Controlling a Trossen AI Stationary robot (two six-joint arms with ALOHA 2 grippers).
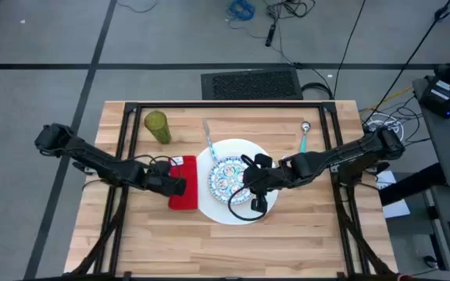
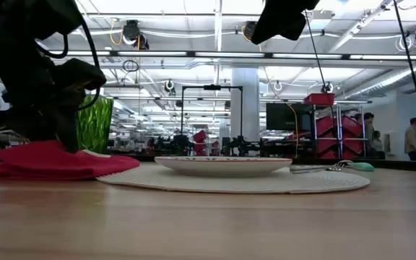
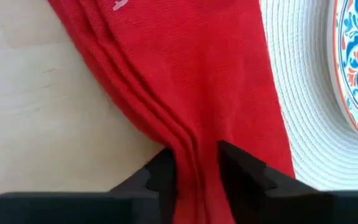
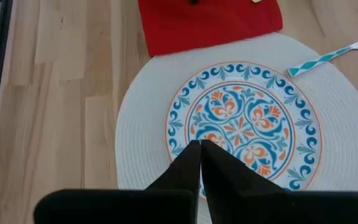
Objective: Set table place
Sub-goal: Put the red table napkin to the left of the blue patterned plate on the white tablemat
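Observation:
A red cloth napkin (image 1: 184, 187) lies on the table (image 1: 287, 242) with its right edge on the large white round plate (image 1: 216, 204). My left gripper (image 3: 196, 165) is shut on the napkin's left part. A small blue-patterned plate (image 4: 247, 121) rests in the middle of the white plate. My right gripper (image 4: 201, 149) hovers shut above the patterned plate, clear of it in the low view. An olive-green tumbler (image 1: 157, 127) stands at the far left. A knife (image 1: 207, 134) lies at the white plate's far edge and a teal-handled spoon (image 1: 305, 137) to the far right. My left gripper pinches a gathered ridge of the napkin (image 3: 197, 149) between its two fingers, several folded layers together. The fingers come from the table's left, slanting down. The napkin (image 2: 56, 162) stays lying on the table and on the white plate's edge, bunched toward the fingers.
The table's black frame bars (image 1: 128, 148) run along the far and side edges under both arms. A cable loop (image 1: 244, 211) hangs from my right gripper over the white plate's near part. Bare wood (image 1: 233, 250) lies along the near edge.

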